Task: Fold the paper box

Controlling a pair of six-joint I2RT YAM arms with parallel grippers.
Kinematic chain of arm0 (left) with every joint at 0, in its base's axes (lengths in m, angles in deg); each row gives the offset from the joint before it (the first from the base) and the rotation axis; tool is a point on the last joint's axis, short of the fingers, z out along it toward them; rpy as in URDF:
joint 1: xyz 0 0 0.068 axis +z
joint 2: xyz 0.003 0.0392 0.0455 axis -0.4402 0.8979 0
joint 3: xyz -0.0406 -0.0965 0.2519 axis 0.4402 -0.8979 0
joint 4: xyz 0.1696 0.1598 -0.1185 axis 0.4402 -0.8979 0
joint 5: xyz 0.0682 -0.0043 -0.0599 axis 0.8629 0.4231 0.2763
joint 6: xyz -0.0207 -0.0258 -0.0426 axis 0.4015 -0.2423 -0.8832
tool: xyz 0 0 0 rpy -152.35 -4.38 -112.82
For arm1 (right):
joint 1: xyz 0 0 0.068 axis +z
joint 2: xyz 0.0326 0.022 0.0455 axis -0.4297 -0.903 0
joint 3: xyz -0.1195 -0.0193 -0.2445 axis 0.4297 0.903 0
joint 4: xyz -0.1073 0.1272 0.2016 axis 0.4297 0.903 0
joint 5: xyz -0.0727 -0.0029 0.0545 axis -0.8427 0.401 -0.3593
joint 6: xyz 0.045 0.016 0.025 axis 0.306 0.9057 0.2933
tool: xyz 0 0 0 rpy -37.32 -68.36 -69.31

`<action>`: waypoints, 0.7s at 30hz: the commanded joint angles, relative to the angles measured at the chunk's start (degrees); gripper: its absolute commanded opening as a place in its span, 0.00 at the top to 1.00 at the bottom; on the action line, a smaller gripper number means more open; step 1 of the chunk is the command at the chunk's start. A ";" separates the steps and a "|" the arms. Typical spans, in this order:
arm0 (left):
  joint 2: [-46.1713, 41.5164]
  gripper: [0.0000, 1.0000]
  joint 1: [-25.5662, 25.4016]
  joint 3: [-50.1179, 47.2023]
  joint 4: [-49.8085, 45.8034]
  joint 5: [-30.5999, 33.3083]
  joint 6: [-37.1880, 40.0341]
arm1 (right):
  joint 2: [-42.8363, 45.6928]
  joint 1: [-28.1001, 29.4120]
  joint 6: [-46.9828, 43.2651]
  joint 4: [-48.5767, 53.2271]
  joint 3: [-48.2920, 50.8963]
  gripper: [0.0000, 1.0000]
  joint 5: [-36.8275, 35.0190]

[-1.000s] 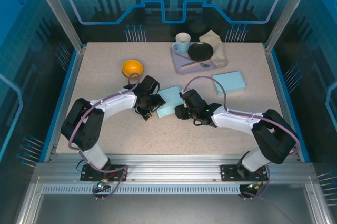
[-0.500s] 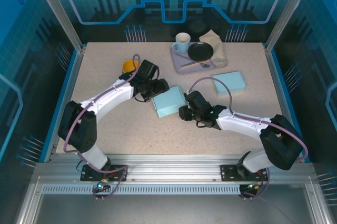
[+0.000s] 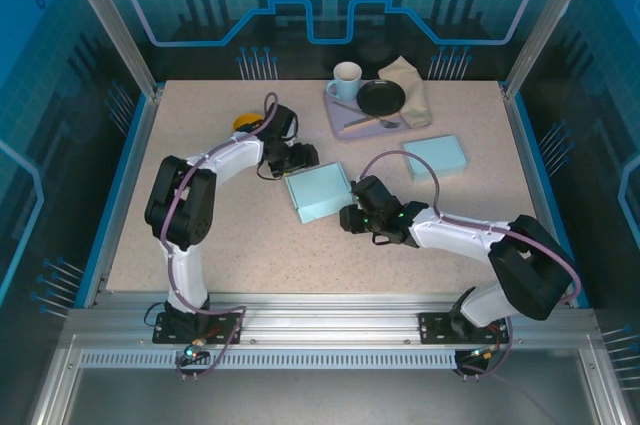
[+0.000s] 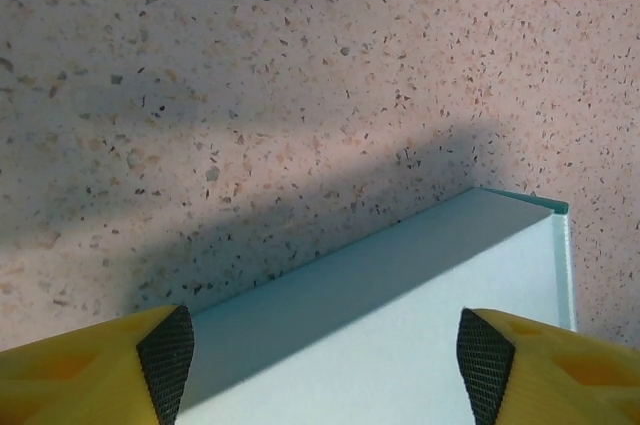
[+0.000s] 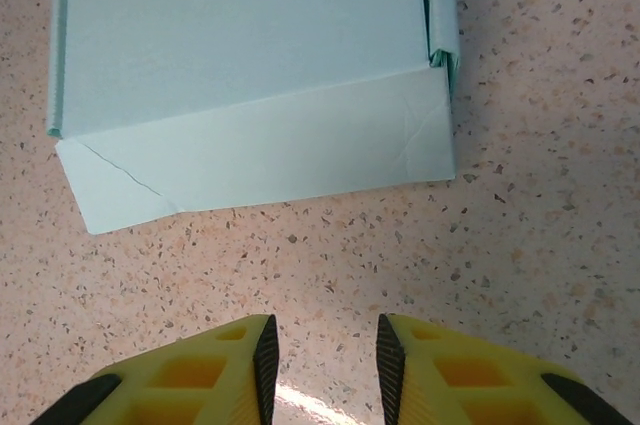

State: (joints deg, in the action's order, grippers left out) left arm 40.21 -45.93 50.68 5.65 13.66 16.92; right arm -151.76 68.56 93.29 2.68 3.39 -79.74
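Within the last second the paper box (image 3: 318, 192) has been let go and now lies flat mid-tabletop (image 3: 230, 235). Its flap (image 5: 260, 150) is still splayed toward the right pincer (image 3: 347, 217), which has narrowed, empty, just beside the box's near edge. The left pincer (image 3: 303, 157), wide and empty, has swung to the box's far corner. The folding looks unfinished.

arms (image 3: 455, 230): white links, black joints | cables (image 3: 392, 153): purple | jaws: yellow, black pads (image 4: 166, 360)
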 commanded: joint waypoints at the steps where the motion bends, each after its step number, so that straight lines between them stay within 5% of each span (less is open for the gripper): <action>1: 0.13 0.26 0.48 -0.53 2.82 -4.12 0.59 | -1.75 -1.66 0.87 -1.72 0.27 0.66 1.09; 14: -5.19 0.26 0.46 -13.20 8.19 -5.70 -9.39 | -12.06 -10.41 -4.31 -3.66 -7.66 0.67 7.56; 21: -10.82 0.26 0.30 -18.75 6.96 -3.44 -16.27 | -12.06 -12.10 -5.17 4.26 -12.52 0.72 9.95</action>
State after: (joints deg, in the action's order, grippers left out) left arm 32.51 -45.67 33.52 14.37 9.12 5.01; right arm -164.70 56.89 88.95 1.81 -6.79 -72.48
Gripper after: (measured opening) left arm 0.741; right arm 0.297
